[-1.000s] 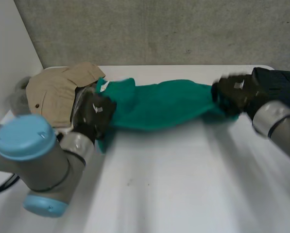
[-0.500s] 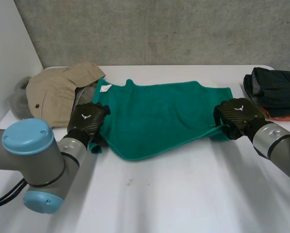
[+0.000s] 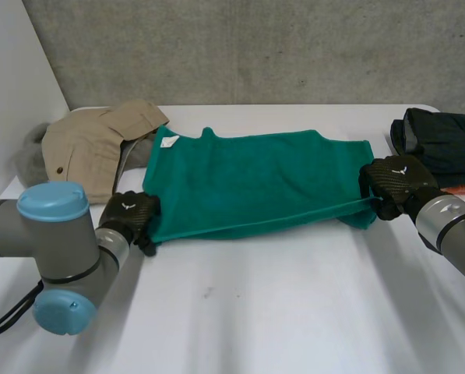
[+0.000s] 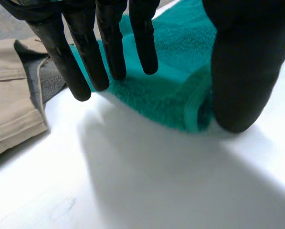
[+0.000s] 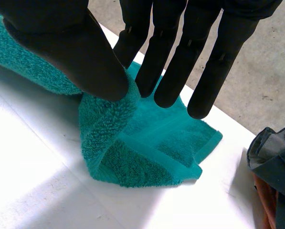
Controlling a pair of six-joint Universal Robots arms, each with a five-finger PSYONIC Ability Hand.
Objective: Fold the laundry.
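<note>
White table (image 3: 294, 312) against a grey concrete wall (image 3: 255, 47), seen from above and behind the robot. At the far left corner lies a crumpled beige garment (image 3: 84, 144) with a grey fleece piece (image 3: 26, 160) beside it.

Just nearer, the left hand (image 3: 129, 218) is at the near left corner of a green towel (image 3: 255, 183). Its straight fingers lie over the cloth and its thumb is against the rolled hem, pinching the corner. How firm that hold is cannot be judged from the wrist view.

The towel lies spread across the middle of the table, its near edge drawn in a taut line between both hands. The right hand (image 3: 396, 183) clamps the near right corner, which bunches between thumb and fingers. Just beyond it sits a stack of dark folded clothes (image 3: 442, 144) at the table's right edge.

Risks: a thin pinch could let a corner slip and spoil the fold. The towel's left side touches the beige garment and might drag it. The right hand could nudge the dark stack.

Bare table lies open in front of the towel, nearer the robot.
</note>
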